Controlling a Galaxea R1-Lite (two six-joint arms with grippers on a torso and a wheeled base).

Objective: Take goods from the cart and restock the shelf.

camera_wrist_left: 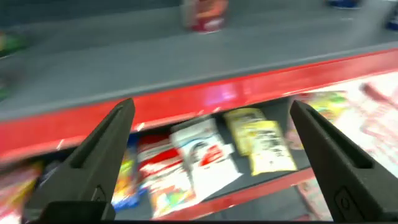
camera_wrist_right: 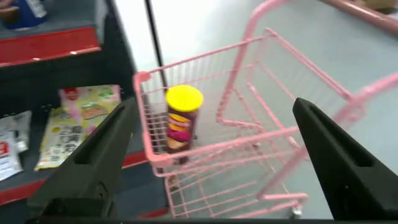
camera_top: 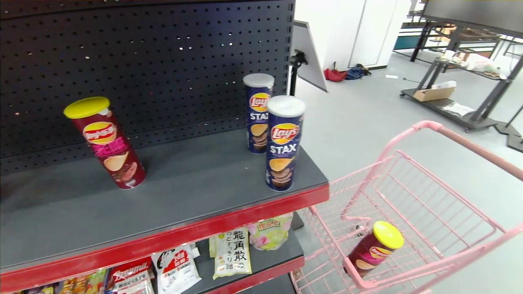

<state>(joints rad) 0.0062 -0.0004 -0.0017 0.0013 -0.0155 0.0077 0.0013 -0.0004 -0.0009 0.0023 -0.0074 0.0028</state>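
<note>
A dark red chip can with a yellow lid (camera_top: 374, 250) (camera_wrist_right: 180, 123) stands in the pink wire cart (camera_top: 412, 212) (camera_wrist_right: 249, 130) at its near corner. On the grey shelf (camera_top: 171, 192) stand another red can with a yellow lid (camera_top: 106, 143) (camera_wrist_left: 204, 14) and two dark blue cans (camera_top: 284, 143) (camera_top: 258, 112). My right gripper (camera_wrist_right: 211, 155) is open, hanging some way off from the cart's can. My left gripper (camera_wrist_left: 211, 155) is open in front of the shelf's red front edge (camera_wrist_left: 205, 99), empty.
The lower shelf holds snack bags (camera_top: 229, 253) (camera_wrist_left: 205, 155) (camera_wrist_right: 81, 124). A black pegboard (camera_top: 143, 61) backs the shelf. A sign on a pole (camera_top: 306, 53) stands beside the shelf end. Metal racks (camera_top: 457, 94) stand far right across open grey floor.
</note>
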